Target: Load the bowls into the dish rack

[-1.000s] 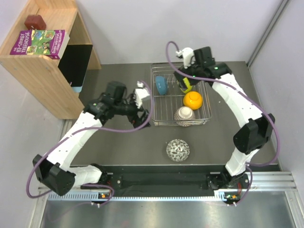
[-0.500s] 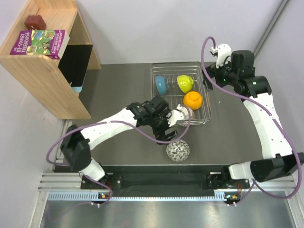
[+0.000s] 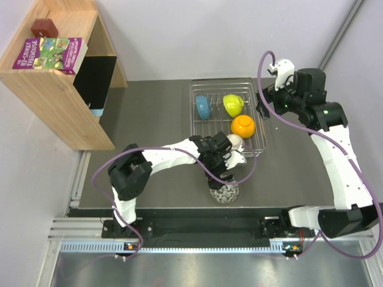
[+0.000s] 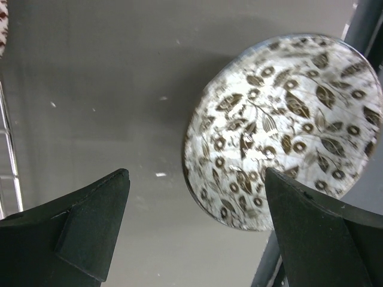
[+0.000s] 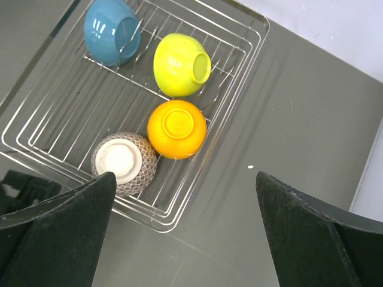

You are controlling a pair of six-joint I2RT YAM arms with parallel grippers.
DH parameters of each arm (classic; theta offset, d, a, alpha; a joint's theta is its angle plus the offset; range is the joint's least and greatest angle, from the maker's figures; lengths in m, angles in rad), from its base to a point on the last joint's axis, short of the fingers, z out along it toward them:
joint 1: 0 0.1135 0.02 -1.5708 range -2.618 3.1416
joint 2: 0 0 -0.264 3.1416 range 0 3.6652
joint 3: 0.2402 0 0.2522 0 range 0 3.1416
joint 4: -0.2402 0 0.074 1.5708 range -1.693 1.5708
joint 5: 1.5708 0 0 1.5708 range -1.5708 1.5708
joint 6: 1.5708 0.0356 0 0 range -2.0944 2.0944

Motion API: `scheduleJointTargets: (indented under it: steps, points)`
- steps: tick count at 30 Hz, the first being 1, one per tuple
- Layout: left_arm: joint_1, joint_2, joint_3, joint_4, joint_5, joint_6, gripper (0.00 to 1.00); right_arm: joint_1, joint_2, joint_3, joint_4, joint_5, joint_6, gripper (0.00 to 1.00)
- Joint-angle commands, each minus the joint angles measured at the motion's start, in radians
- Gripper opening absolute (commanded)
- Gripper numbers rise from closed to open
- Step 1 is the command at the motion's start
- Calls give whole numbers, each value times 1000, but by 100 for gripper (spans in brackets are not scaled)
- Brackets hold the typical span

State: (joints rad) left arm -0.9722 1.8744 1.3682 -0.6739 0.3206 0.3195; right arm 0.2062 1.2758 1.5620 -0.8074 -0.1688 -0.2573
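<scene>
Four bowls sit in the dish rack (image 3: 210, 134). The patterned bowl (image 4: 281, 131) waits on the tabletop, below the left pincer (image 4: 196, 179) and partly toward its right finger. The jaws are wide and empty, and the arm is stretched forward with the wrist pointing down. Next, I judge, it must centre and descend. The right pincer (image 5: 185, 176), also wide, hovers just to the right of the rack.

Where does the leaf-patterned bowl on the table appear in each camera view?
Top external: leaf-patterned bowl lower centre, below the dish rack.
Left wrist: right half.
Right wrist: not in it.
Shared landmark: dish rack; left wrist shows only its wires, left edge.
</scene>
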Motion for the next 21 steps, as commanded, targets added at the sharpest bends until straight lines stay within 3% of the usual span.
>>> scheduleJointTargets:
  steps: [1, 4, 11, 12, 14, 15, 21]
  points:
    - [-6, 32, 63, 39, -17, -7, 99, -10, -65, -22, 34, -37, 9, 100]
    - [-8, 57, 72, 40, -14, -7, 99, -10, -79, -39, 37, -44, 7, 100]
    - [-13, 106, 84, 28, 5, -5, 63, -10, -93, -26, 37, -51, 7, 100]
    - [-14, 112, 86, 27, 8, -4, 51, -11, -95, -23, 36, -51, 6, 100]
    - [-16, 114, 88, 23, 8, -7, 41, -11, -95, -13, 31, -52, 6, 100]
    - [-16, 115, 86, 22, 8, -5, 32, -10, -96, -11, 31, -54, 6, 100]
    - [-22, 115, 81, 17, 18, -8, 10, -11, -96, 0, 30, -52, 6, 100]
